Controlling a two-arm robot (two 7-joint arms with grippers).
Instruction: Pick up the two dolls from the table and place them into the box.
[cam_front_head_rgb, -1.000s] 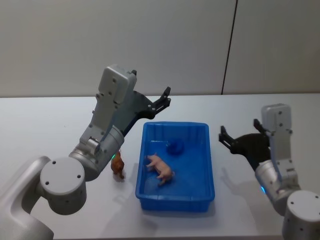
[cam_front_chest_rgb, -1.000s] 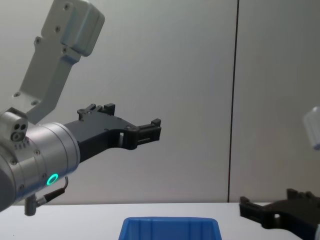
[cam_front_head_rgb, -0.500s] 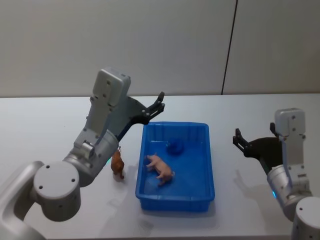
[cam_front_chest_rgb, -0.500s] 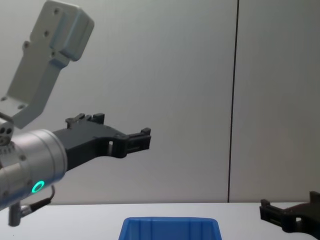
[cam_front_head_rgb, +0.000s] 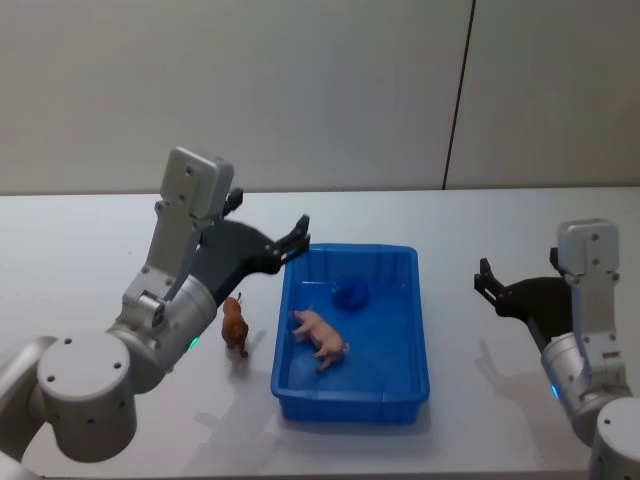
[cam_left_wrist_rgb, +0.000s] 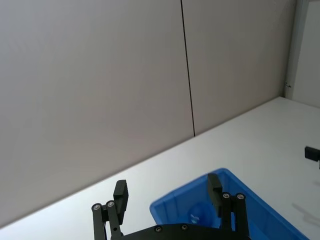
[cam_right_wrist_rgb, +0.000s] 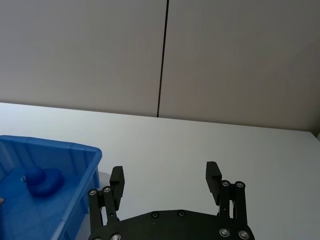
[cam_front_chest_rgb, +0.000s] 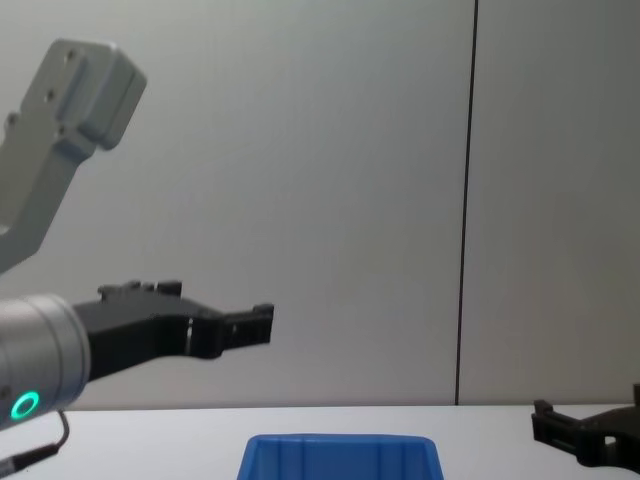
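Here, pink doll (cam_front_head_rgb: 320, 338) in box (cam_front_head_rgb: 346, 409), brown doll (cam_front_head_rgb: 236, 327) just outside

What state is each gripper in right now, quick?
Left gripper: open, empty, high by the box's far left corner.
Right gripper: open, empty, right of the box.

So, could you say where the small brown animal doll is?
Head view: the brown doll stands on the white table, just left of the blue plastic box.
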